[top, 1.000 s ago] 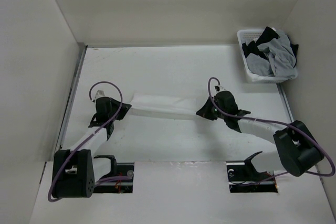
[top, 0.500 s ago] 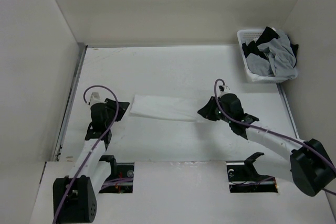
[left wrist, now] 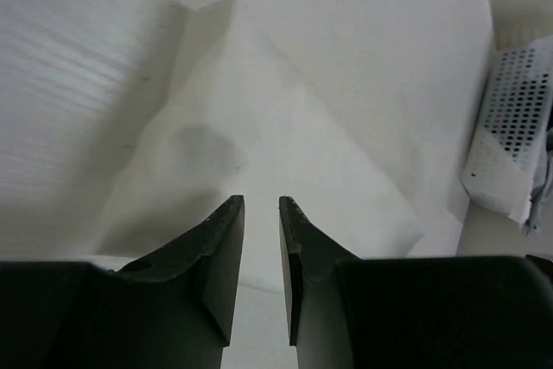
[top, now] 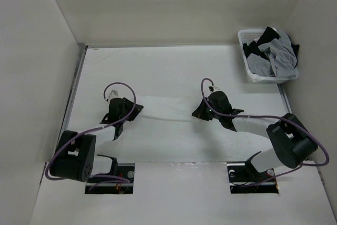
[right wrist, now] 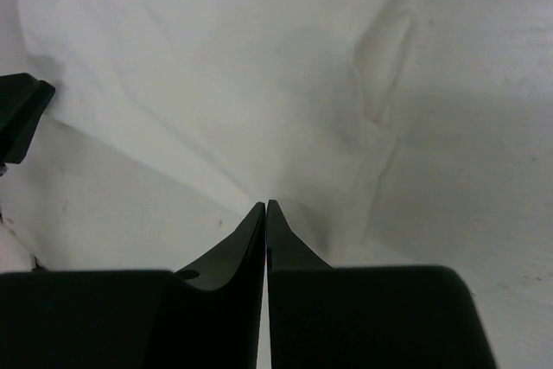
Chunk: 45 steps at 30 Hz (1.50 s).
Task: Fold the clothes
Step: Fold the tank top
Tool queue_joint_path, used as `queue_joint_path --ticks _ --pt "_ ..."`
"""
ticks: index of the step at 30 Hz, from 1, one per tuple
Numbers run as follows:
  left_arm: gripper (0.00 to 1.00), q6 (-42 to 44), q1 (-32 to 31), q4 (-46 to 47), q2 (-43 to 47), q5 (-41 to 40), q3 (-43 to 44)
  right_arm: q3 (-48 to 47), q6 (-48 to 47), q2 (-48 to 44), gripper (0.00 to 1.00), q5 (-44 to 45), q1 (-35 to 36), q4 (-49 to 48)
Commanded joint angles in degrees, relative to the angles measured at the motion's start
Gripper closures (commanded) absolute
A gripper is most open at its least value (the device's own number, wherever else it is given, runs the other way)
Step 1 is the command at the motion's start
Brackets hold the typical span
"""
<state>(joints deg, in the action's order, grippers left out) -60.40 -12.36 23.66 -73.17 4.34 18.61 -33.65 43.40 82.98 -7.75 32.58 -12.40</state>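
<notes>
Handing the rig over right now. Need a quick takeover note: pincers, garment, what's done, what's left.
Left pincer: open at the left end of the white garment, holding nothing.
Right pincer: jaws closed at the garment's near right edge; can't tell whether fabric is pinched.
Garment: flat on the table, a long band between the pincers.
Done: looks folded lengthwise.
Left: probably fold it end to end.
</notes>
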Motion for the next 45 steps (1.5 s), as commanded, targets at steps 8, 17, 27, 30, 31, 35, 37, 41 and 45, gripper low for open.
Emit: queue_joint_path --ticks 8,17,27,30,31,35,37,41,45 --pt "0.76 -1.6 5.5 6.5 6.2 5.0 -8.1 4.4 2.5 -2.2 0.94 1.7 -1.3 -2.9" --pt "0.75 0.8 1.9 -4.5 19.3 1.6 -2.2 -0.5 1.3 -4.0 0.79 2.6 -2.2 -0.6" --pt "0.74 2.7 -4.3 -3.9 20.1 -0.5 -2.1 0.0 1.9 5.0 0.55 2.7 -3.7 -3.2" --pt "0.74 2.9 -4.7 -3.9 20.6 -0.5 -1.6 -0.7 3.0 7.6 0.55 1.9 -3.7 -4.8" --pt "0.74 3.0 -4.9 -3.8 20.8 -0.5 -1.4 -0.9 3.4 8.5 0.56 1.1 -3.7 -5.8" --pt "0.74 3.2 -5.6 -3.8 21.6 -0.5 -0.8 0.2 6.1 10.1 0.84 -0.4 -5.0 -11.2" --pt "0.74 3.2 -6.4 -3.8 21.9 -0.5 -0.6 2.3 6.1 7.1 0.91 0.4 -6.2 -11.8" --pt "0.74 2.7 -9.4 -3.8 21.0 -0.7 -0.1 5.9 3.5 -2.0 0.97 0.8 -9.5 -5.7" --pt "0.74 2.7 -12.6 -3.1 18.4 -2.3 0.5 5.2 0.0 -10.8 0.97 5.5 -9.4 5.2"
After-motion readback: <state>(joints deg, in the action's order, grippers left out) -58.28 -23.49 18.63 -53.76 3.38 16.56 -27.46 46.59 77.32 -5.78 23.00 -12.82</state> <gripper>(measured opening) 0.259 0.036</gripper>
